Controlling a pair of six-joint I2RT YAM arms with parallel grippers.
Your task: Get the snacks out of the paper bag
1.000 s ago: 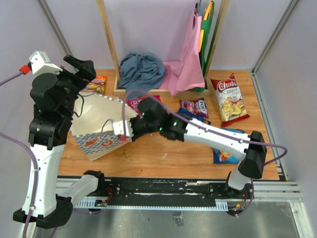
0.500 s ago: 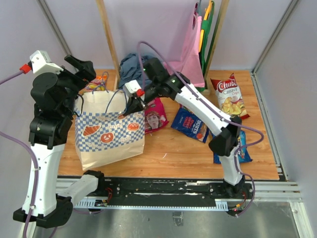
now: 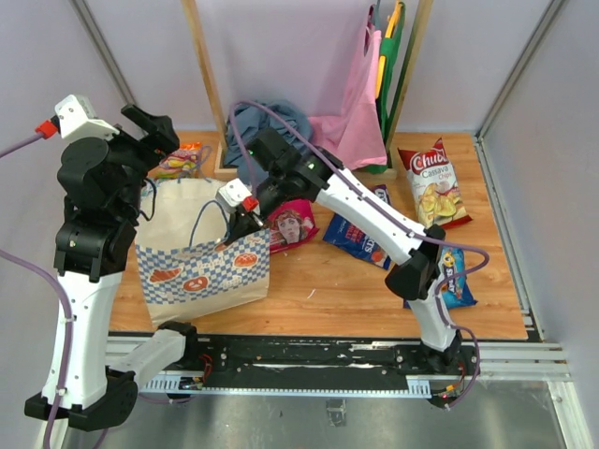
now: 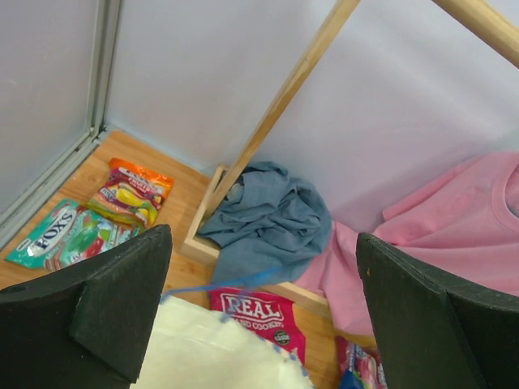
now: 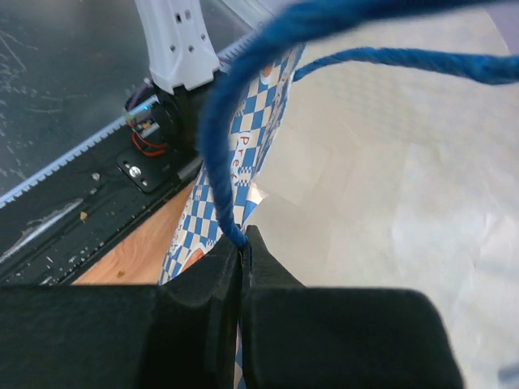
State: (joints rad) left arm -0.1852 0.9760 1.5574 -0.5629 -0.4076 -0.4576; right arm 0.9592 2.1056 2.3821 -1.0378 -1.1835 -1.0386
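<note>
The right gripper (image 5: pixel 243 243) is pinched tight on the rim of the paper bag (image 3: pixel 201 262), just where a blue cord handle (image 5: pixel 212 146) meets the checkered band; the bag stands below it, mouth gaping; the left gripper (image 4: pixel 263 284) hangs above the bag's far side, jaws spread wide, touching nothing; the magenta Real bag (image 3: pixel 292 224) lies on the table (image 3: pixel 318 290) just beside the right gripper, outside the bag; the Chuds bag (image 3: pixel 432 182) lies well apart.

bright even light, soft shadows, blue cord (image 5: pixel 243 73) blurred close to lens
</note>
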